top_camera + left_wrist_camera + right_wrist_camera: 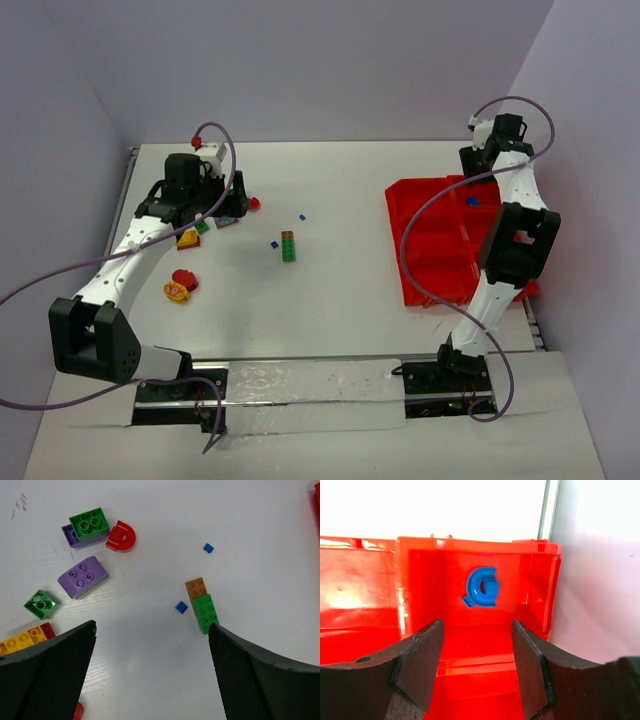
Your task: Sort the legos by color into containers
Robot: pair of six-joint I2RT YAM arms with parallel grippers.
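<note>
The red tray (pixel 440 262) lies at the table's right. My right gripper (pixel 477 625) hangs open over its far right compartment (pixel 470 630), where a blue curved lego (pixel 482 587) lies clear of the fingers. On the left, my left gripper (pixel 152 627) is wide open above bare table with nothing between its fingers. Ahead of it lie a green brick on a purple one (pixel 89 524), a red arch (pixel 122 536), a purple rounded brick (pixel 82 576), a small green piece (pixel 41 603), a yellow and red bar (pixel 22 639), two blue bits (pixel 181 607) and a brown-and-green stack (pixel 202 605).
Red and orange pieces (pixel 180 285) lie by the left arm's forearm. The green stack (pixel 288 246) stands mid-table. Purple cables (pixel 420 230) loop over both arms. Walls close in behind and at both sides, and the tray reaches the table's right edge.
</note>
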